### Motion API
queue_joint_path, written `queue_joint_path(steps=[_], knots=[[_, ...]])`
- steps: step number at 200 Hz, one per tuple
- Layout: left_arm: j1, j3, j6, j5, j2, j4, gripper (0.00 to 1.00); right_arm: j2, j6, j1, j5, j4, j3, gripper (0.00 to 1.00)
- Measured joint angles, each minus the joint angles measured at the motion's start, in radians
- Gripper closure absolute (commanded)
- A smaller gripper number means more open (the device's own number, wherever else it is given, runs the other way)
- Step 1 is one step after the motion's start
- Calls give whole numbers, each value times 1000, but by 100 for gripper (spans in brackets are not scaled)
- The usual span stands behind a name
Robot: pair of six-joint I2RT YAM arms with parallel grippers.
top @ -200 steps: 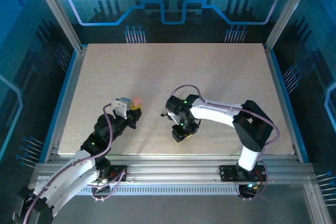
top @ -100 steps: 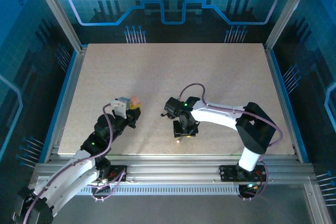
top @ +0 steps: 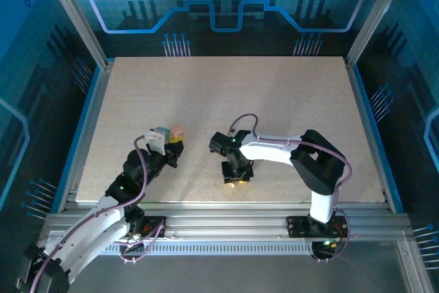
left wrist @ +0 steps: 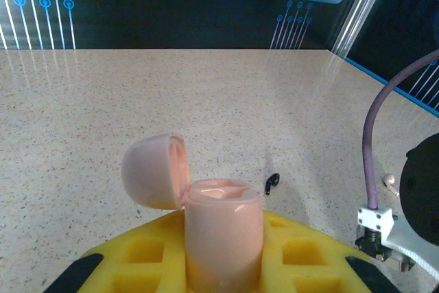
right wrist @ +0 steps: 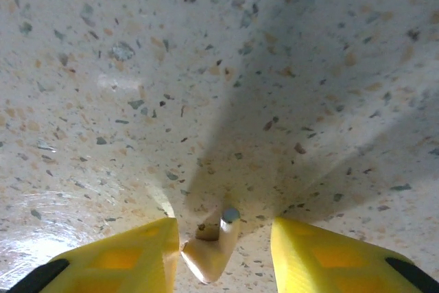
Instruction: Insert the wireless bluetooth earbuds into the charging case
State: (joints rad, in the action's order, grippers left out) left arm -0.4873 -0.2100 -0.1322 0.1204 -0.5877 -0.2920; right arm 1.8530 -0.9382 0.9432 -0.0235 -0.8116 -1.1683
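Note:
My left gripper (top: 174, 145) is shut on the charging case (left wrist: 223, 228), a pale-pink round case held upright between the yellow fingers (left wrist: 130, 262). Its lid (left wrist: 152, 171) is hinged open to the left. In the top view the case (top: 178, 131) sits left of centre. My right gripper (right wrist: 223, 238) points down at the table with its jaws apart. One pale stemmed earbud (right wrist: 214, 250) lies between them, touching the left finger (right wrist: 127, 259), with a gap to the right finger (right wrist: 322, 259). A small dark stemmed piece (left wrist: 271, 183) lies on the table beyond the case.
The right arm's wrist (left wrist: 415, 197) and its purple cable (left wrist: 370, 149) stand close to the right of the case. A tiny pale bit (left wrist: 389, 181) lies on the table beside them. The speckled tabletop (top: 226, 94) spreads wide behind both arms.
The right arm has turned its gripper and brought it down over the earbud near the table's front, with the jaws narrowing. The left gripper and case have stayed put.

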Motion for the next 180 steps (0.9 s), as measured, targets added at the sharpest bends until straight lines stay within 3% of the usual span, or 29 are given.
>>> queue_joint_path(steps=[105, 180], knots=[[0, 2, 0, 0, 0, -1, 83, 5, 39, 19, 55, -89, -14, 63], [0, 11, -1, 1, 0, 0, 83, -65, 68, -31, 116, -126, 29, 60]])
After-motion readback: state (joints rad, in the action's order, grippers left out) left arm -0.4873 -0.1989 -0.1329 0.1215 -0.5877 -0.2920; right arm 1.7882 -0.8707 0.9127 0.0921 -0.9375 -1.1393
